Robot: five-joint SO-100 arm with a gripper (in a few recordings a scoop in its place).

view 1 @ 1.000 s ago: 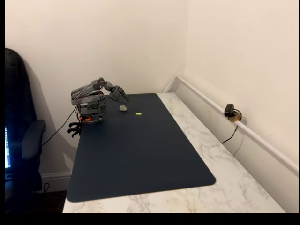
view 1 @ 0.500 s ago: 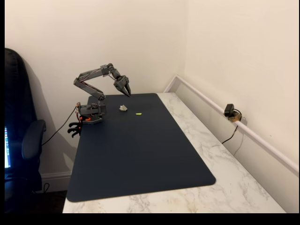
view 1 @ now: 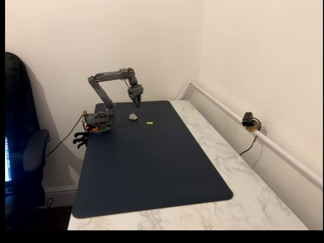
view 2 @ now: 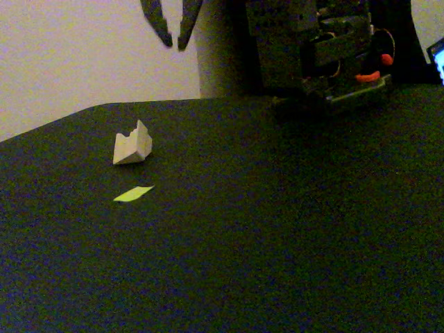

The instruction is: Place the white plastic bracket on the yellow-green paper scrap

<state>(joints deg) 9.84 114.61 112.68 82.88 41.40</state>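
Right now my end effector (view 1: 136, 104) hangs in the air at the upper left of the wide fixed view, fingers pointing down, empty. In the close fixed view my two fingertips (view 2: 165, 36) show at the top edge, slightly spread with a narrow gap between them and nothing pinched.

Reaching for the pick looks like the step in hand. To do it well, I judge I should spread wider before descending, since the white plastic bracket (view 2: 132, 146) is angular and sits tilted with one corner up; a narrow opening could knock it sideways. I would come straight down over it, straddle its two broadest faces, and close only once the tips are near the dark blue mat (view 1: 152, 167).

Seen in the close view, the bracket lies below my fingertips and a little to their left, well apart from them. In the wide view the bracket (view 1: 133, 117) sits just beneath and slightly left of my tip. The yellow-green paper scrap (view 2: 133, 193) lies flat just below the bracket in the close view, near but not touching; in the wide view the scrap (view 1: 150, 122) is to the bracket's right on the surface.
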